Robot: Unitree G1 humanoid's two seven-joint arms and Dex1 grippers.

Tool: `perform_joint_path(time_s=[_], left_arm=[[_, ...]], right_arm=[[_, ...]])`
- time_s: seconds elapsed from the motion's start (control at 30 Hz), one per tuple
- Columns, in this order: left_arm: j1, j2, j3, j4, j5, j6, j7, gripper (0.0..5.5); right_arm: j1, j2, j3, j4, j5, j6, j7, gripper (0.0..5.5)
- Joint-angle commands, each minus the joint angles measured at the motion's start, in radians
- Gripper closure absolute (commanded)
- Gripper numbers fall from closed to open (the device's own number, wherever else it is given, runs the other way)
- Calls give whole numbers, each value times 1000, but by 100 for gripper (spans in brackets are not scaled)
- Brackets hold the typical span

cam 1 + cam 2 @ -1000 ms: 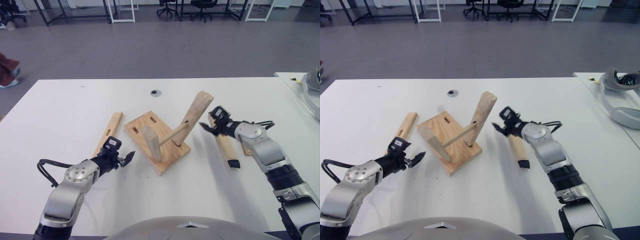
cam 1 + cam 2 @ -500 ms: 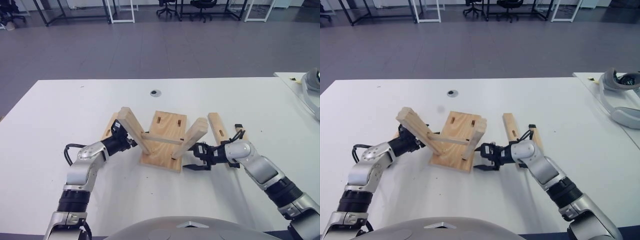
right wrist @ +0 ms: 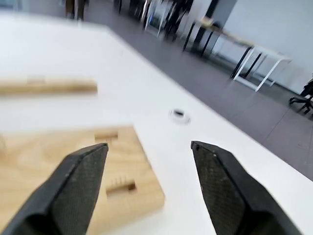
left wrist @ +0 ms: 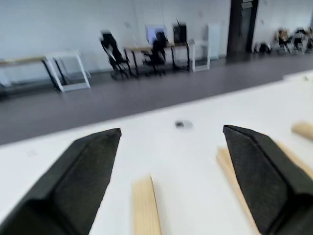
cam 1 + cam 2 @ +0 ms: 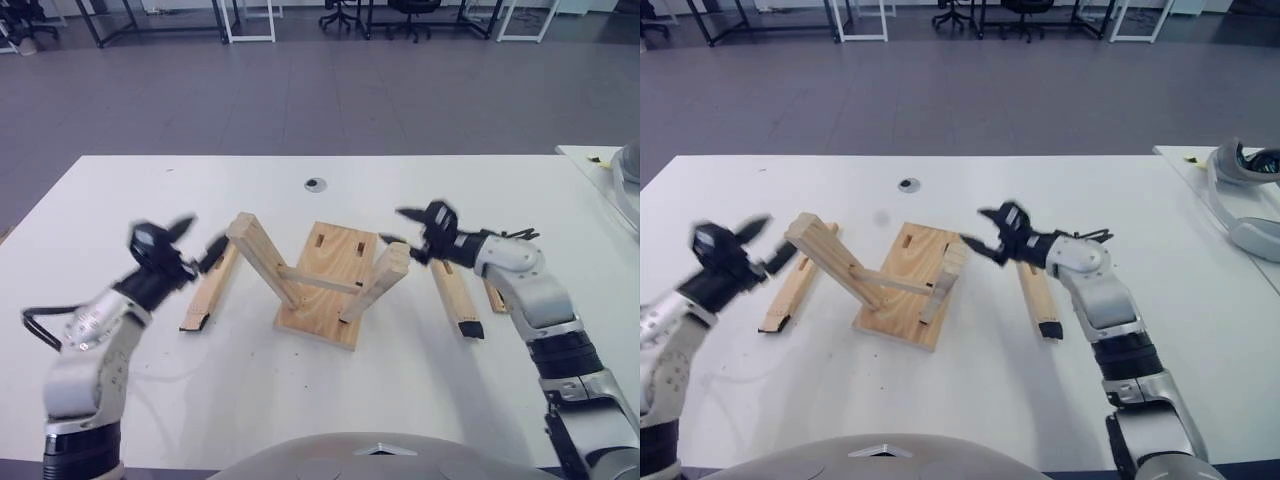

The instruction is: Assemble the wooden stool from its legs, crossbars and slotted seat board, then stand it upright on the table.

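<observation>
The slotted seat board [image 5: 340,255] lies flat near the middle of the white tabletop [image 5: 120,200], with its rectangular slots facing upward. Two legs are seated in the board and lean outward from each other in a V shape: the left leg [image 5: 265,260] is tilted toward the robot's left, and the right leg [image 5: 378,282] is tilted toward the robot's right. A thin crossbar [image 5: 320,280] is held between these two legs, above the board surface.

A loose leg [image 5: 208,290] with a dark foot cap lies flat on the tabletop, just to the left of the assembly. A second loose leg [image 5: 452,290], also capped in black, lies flat to the right of the assembly. A further wooden piece [image 5: 495,298] is located just beyond it and is partly hidden by the right arm.

The left end effector [image 5: 197,238] is held above the far end of the left loose leg, beside the tilted left leg. Its fingers [image 4: 83,171] are spread wide apart and nothing is gripped. The right end effector [image 5: 400,227] is positioned near the upper end of the right leg. Its fingers [image 3: 80,186] are likewise spread and nothing is gripped. Contact with that leg cannot be determined.

A round cable grommet [image 5: 315,184] is set into the tabletop beyond the board.
</observation>
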Motion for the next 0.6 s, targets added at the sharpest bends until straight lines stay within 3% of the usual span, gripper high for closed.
perform_joint_path(time_s=[0.03,0.17,0.3,0.37,0.47,0.6], left_arm=[[-211,79,81,-151,-235,137,184,165],[-409,170,32,-226,-451,256,344,165],[-355,119,-165,-265,-412,293,391,165],[-255,80,-235,-210,-339,251,341,165],[-167,30,-296,-36,-256,182,235,165],[-178,4,-348,-44,-238,147,175,165]], right_arm=[[-197,-29,-227,-114,376,240,-57,232],[-315,-77,-309,-224,700,411,-112,232],[-206,-6,-199,-389,814,471,-216,232],[-110,43,-75,-456,761,480,-277,232],[-7,-5,144,-466,540,504,-306,232],[-60,8,180,-412,449,453,-287,232]])
